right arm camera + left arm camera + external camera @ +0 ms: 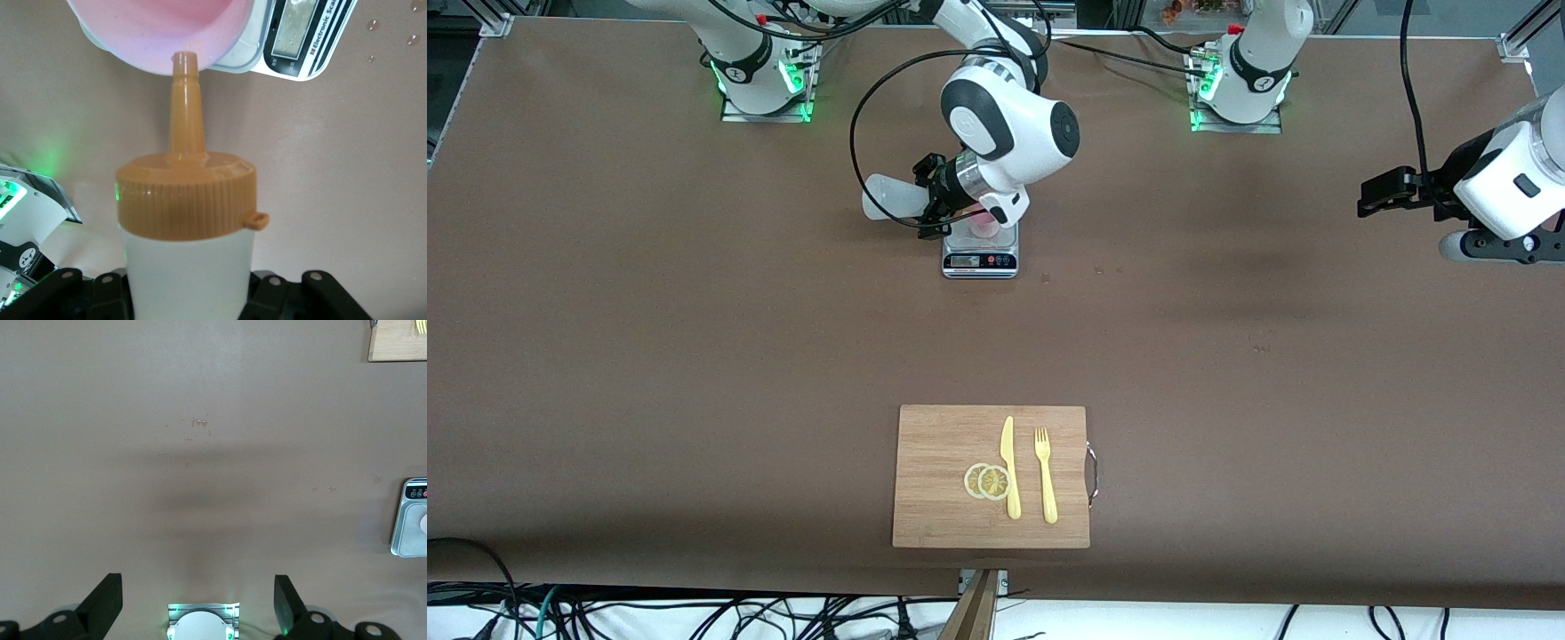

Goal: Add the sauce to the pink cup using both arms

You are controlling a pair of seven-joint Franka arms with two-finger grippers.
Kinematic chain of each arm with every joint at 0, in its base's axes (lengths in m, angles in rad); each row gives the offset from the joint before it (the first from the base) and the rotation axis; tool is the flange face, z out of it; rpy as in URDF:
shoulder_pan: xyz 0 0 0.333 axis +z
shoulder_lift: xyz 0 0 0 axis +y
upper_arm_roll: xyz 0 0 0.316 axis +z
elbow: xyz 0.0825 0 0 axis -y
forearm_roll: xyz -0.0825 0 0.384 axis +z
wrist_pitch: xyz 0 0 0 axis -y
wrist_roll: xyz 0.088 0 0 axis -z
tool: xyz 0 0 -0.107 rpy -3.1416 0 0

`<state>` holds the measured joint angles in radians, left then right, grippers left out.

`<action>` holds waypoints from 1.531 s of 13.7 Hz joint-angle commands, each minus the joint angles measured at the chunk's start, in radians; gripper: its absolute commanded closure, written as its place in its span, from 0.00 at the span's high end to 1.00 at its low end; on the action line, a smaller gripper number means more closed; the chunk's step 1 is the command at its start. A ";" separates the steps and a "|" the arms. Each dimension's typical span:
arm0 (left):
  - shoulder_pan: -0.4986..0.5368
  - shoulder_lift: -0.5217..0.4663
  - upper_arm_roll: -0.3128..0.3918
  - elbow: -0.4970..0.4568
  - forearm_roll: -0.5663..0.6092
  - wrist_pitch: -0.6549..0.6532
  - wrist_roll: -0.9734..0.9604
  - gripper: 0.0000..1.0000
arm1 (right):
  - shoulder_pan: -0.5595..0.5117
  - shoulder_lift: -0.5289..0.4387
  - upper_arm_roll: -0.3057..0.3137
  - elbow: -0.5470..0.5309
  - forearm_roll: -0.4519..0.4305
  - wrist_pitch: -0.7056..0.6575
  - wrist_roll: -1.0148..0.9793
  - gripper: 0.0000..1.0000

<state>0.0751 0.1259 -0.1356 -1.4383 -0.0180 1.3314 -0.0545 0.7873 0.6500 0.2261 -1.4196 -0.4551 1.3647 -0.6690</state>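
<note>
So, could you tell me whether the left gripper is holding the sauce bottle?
No, the left gripper is open and empty over bare table, while the right gripper holds the sauce bottle over the pink cup.

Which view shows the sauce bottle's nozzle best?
The right wrist view: the sauce bottle fills it, its orange nozzle tipped over the pink cup. In the front view the right gripper and arm hide the nozzle. The left wrist view shows no bottle.

Brown table has just a little kitchen scale up toward the robot bases, and a wooden cutting board near the front camera's edge.
</note>
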 commanded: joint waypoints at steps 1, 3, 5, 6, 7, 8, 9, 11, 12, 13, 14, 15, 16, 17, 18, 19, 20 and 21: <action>0.000 0.009 -0.002 0.021 0.000 -0.003 0.018 1.00 | 0.009 0.016 0.009 0.044 -0.025 -0.044 0.009 0.00; 0.000 0.009 -0.002 0.022 0.001 -0.003 0.018 1.00 | 0.006 0.016 0.009 0.054 -0.023 -0.045 0.003 0.00; -0.001 0.009 -0.002 0.021 0.000 -0.003 0.018 1.00 | -0.014 0.011 0.007 0.059 -0.016 -0.035 -0.012 0.00; -0.001 0.009 -0.002 0.022 0.000 -0.003 0.018 1.00 | -0.043 0.005 0.009 0.057 -0.007 -0.033 -0.052 0.00; -0.001 0.009 -0.002 0.021 0.001 -0.003 0.018 1.00 | -0.077 -0.001 0.007 0.057 0.040 -0.019 -0.102 0.00; -0.001 0.009 -0.002 0.022 0.000 -0.003 0.018 1.00 | -0.097 -0.022 0.004 0.056 0.088 0.000 -0.134 0.00; -0.001 0.009 -0.002 0.022 0.000 -0.003 0.018 1.00 | -0.123 -0.038 0.002 0.051 0.104 0.019 -0.167 0.00; -0.001 0.009 -0.001 0.022 0.000 -0.003 0.018 1.00 | -0.189 -0.058 0.002 0.039 0.174 0.071 -0.251 0.00; -0.001 0.009 -0.002 0.021 0.000 -0.003 0.018 1.00 | -0.224 -0.065 0.001 0.030 0.217 0.102 -0.298 0.00; -0.001 0.009 -0.002 0.022 0.000 -0.003 0.018 1.00 | -0.259 -0.079 0.001 0.021 0.245 0.125 -0.344 0.00; -0.001 0.009 -0.002 0.022 0.000 -0.003 0.018 1.00 | -0.299 -0.085 0.001 0.018 0.292 0.143 -0.390 0.00; -0.001 0.009 -0.002 0.022 -0.002 -0.003 0.018 1.00 | -0.340 -0.096 -0.001 0.016 0.350 0.163 -0.440 0.00; 0.000 0.009 -0.001 0.022 -0.011 -0.003 0.018 1.00 | -0.382 -0.098 -0.001 0.016 0.393 0.186 -0.486 0.00; 0.000 0.012 -0.001 0.022 -0.013 -0.003 0.018 1.00 | -0.428 -0.105 -0.001 0.014 0.435 0.209 -0.530 0.00; 0.002 0.017 -0.001 0.024 -0.013 -0.003 0.018 1.00 | -0.469 -0.116 -0.001 0.004 0.493 0.238 -0.578 0.00; 0.002 0.017 -0.001 0.029 -0.013 -0.003 0.018 1.00 | -0.520 -0.121 -0.002 -0.013 0.563 0.266 -0.631 0.00; 0.002 0.018 -0.001 0.033 -0.013 -0.003 0.018 1.00 | -0.569 -0.127 -0.005 -0.027 0.626 0.278 -0.699 0.00; 0.002 0.018 -0.001 0.033 -0.013 -0.003 0.018 1.00 | -0.607 -0.128 -0.025 -0.035 0.694 0.281 -0.758 0.00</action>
<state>0.0745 0.1286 -0.1360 -1.4373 -0.0197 1.3334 -0.0545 0.2602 0.5682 0.2069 -1.3906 0.1250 1.6187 -1.3205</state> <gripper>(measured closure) 0.000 0.731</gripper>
